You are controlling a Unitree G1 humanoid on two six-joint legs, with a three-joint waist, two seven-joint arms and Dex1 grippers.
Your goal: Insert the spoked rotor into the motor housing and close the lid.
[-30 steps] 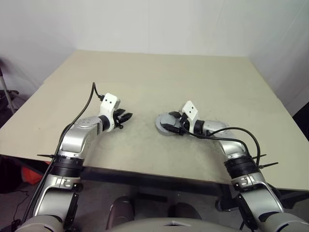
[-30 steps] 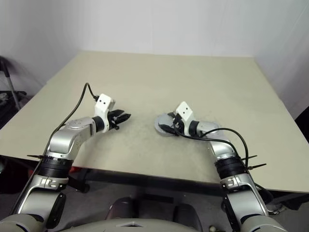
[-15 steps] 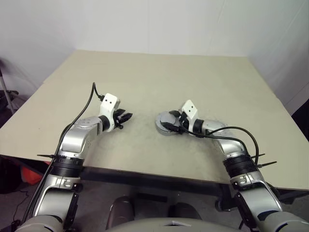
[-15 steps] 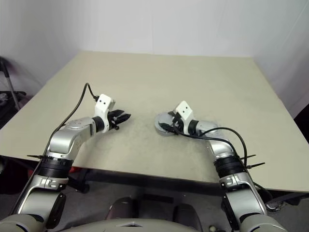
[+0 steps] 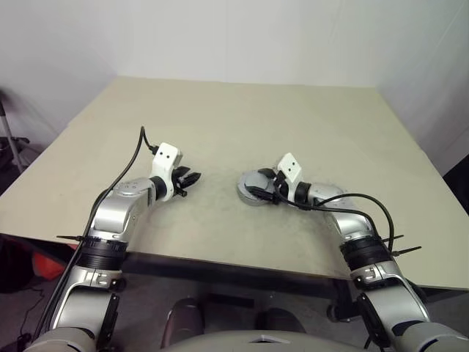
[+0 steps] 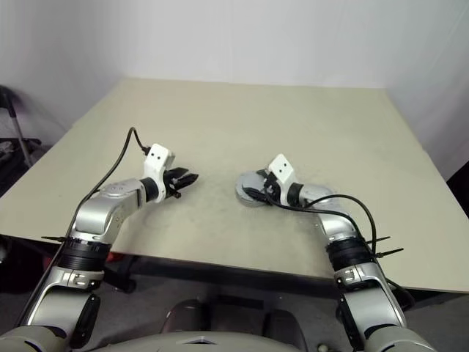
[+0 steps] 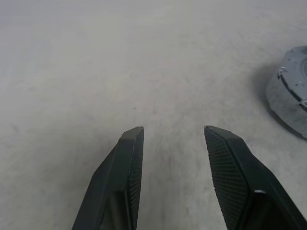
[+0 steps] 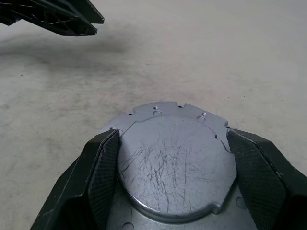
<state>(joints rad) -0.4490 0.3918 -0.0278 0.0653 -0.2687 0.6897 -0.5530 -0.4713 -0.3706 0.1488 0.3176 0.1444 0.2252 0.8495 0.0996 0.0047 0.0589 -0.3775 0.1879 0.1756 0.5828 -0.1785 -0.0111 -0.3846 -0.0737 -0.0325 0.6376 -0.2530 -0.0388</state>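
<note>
Right wrist view has our right claw (image 8: 175, 167) clamped around the lid (image 8: 172, 163) on the bench (image 8: 216, 57), left claw (image 7: 175, 143) apart and empty nearby, so we reckon we're closing up and next comes pressing it down square.

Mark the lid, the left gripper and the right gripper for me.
lid (image 8: 172, 163): right wrist view, scratched top face.
left gripper (image 7: 172, 136): left wrist view, midway between its fingertips, jaws apart over bare table.
right gripper (image 8: 172, 139): right wrist view, midway between fingertips flanking the lid.
</note>
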